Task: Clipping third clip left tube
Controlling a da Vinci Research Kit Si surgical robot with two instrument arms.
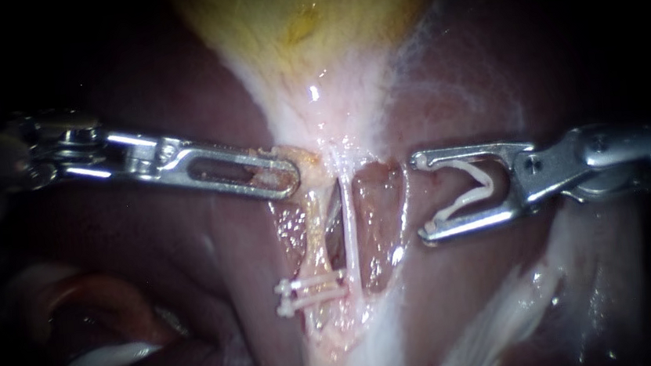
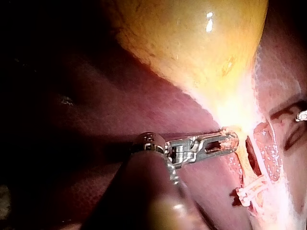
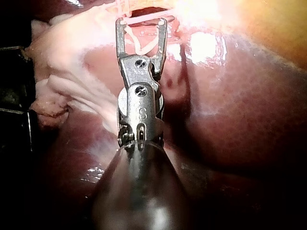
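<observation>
The left tube (image 1: 316, 239), yellowish, runs down from the gallbladder (image 1: 303, 20) neck and carries two white clips (image 1: 312, 294) low on it. A thin pale right tube (image 1: 347, 228) lies close beside it. My left instrument (image 1: 289, 177) has its slotted jaws shut on yellowish tissue at the gallbladder neck, just above the left tube. My right instrument (image 1: 423, 196) stands to the right of both tubes, clear of them. Its jaws are wide apart and hold an open white clip (image 1: 464, 190) between them. The right wrist view shows that clip (image 3: 144, 45) in the right instrument (image 3: 141, 20).
Dark red liver (image 1: 189, 242) surrounds the dissected window on both sides. White fatty strands (image 1: 502, 317) run down at the lower right. In the left wrist view the left instrument (image 2: 232, 140) holds the neck tissue above the two clips (image 2: 249, 191).
</observation>
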